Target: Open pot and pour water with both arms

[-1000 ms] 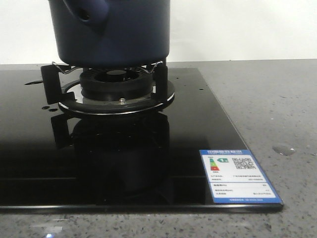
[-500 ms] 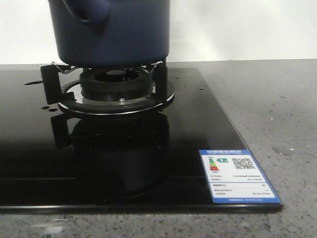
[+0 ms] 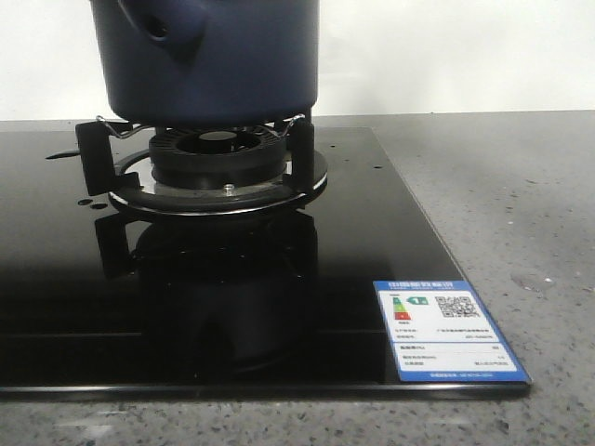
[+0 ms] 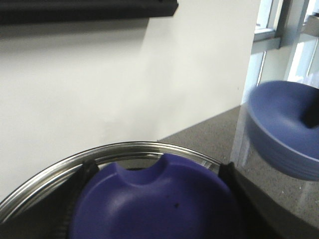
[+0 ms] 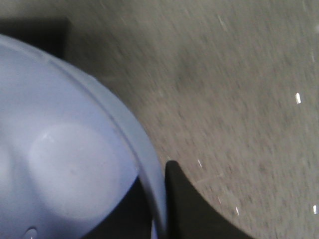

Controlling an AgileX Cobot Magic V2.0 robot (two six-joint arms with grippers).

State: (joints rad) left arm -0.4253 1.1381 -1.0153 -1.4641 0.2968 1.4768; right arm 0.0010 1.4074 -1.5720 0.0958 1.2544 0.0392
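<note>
Visible only from the front: dark navy pot [image 3: 209,60], seated on the wire trivet of a black gas burner [image 3: 218,158]. Set into a black glass hob [image 3: 279,307] covering the left part of the grey speckled bench [image 3: 521,186], back toward the far edge. Standing upright with its long axis vertical and its flat base level on the trivet. Stubby hollow handle [image 3: 160,26] jutting toward the bench's front-left corner, round hole facing forward. Top of the pot cut off by the frame, so cannot tell what is on or in it. Small glossy drops of water [image 3: 85,201] on the glass near the bench's left edge. Blue-and-white energy label [image 3: 450,329] stuck at the hob's front-right corner. No claw in this view.

Shown only by the left wrist: left claw [image 4: 154,199] narrowed onto a blue notched lid handle [image 4: 154,194], a dark finger [image 4: 82,179] pressed against either side. Steel-rimmed lid [image 4: 124,149] curving round behind it, white wall beyond. Also there, a pale blue bowl [image 4: 281,129], blurred and raised off the bench.

Shown only by the right wrist: right claw [image 5: 159,209] pinching the same bowl's rim, one dark finger [image 5: 187,204] outside, the other a dim shape inside. Blurred grey bench beneath.
</note>
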